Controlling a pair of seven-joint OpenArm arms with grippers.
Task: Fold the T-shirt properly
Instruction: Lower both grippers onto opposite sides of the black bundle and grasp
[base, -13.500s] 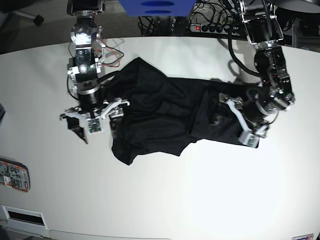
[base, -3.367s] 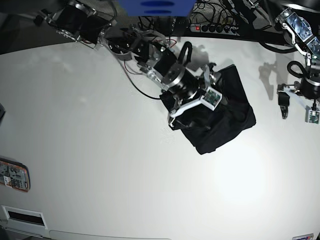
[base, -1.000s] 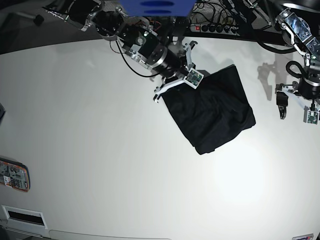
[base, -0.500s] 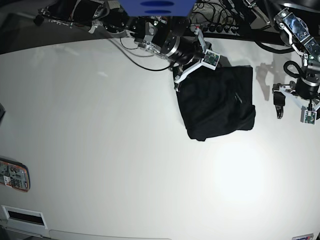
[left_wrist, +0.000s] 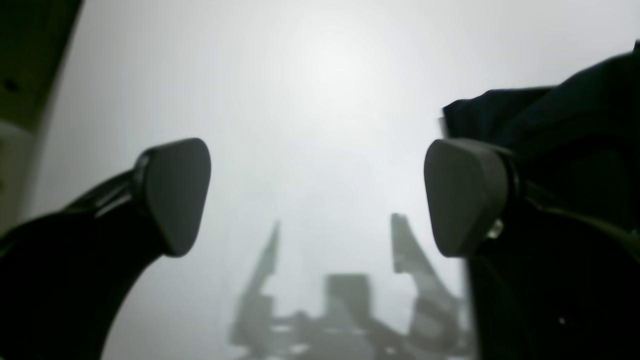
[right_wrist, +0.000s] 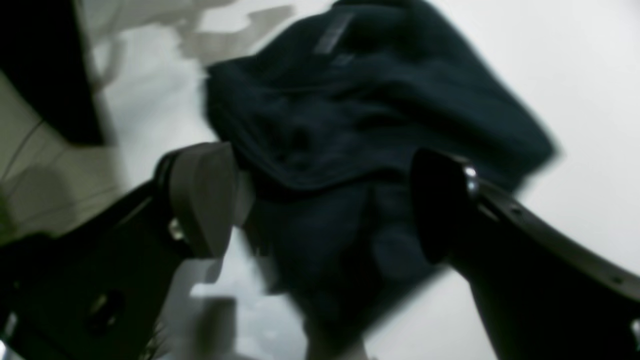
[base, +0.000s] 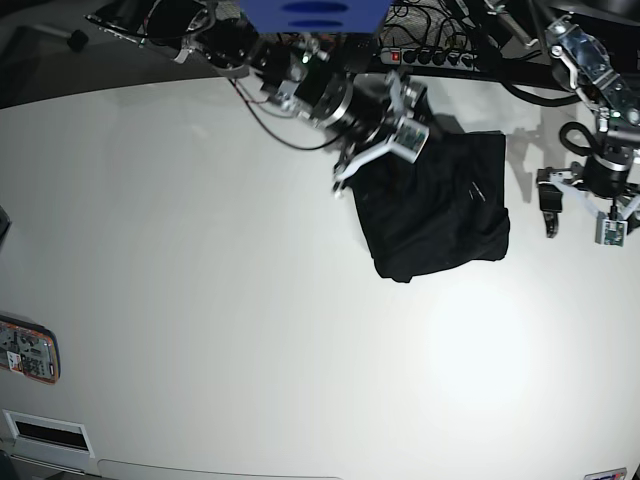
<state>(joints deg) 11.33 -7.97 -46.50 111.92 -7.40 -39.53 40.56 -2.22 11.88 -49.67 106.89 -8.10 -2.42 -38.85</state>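
A: Start at your far left in the base view. What do you have there?

B: You have a circuit board (base: 28, 348) in a reddish frame at the edge of the white bench (base: 200, 300), and below it a pale panel (base: 48, 432) with a dark slot.

A: And moving right?

B: Your right hand (right_wrist: 322, 200) is released, its fingers spread apart. It hangs over the upper left part of the T-shirt (base: 430, 215), blurred in your base view. From its own wrist camera you see black cloth between and beyond the fingers, but you can't tell whether either fingertip touches it.

A: How does the T-shirt lie?

B: You have it on the bench, right of centre, bunched into a compact, uneven four-sided bundle. Your right hand and arm hide part of its upper left, and wrinkles run across its right side.

A: What about your other hand?

B: Your left hand (left_wrist: 322, 197) is farthest right, also released, with its fingers wide apart. You have it to the right of the T-shirt, apart from it, and pale bench and shadows show between its fingers.
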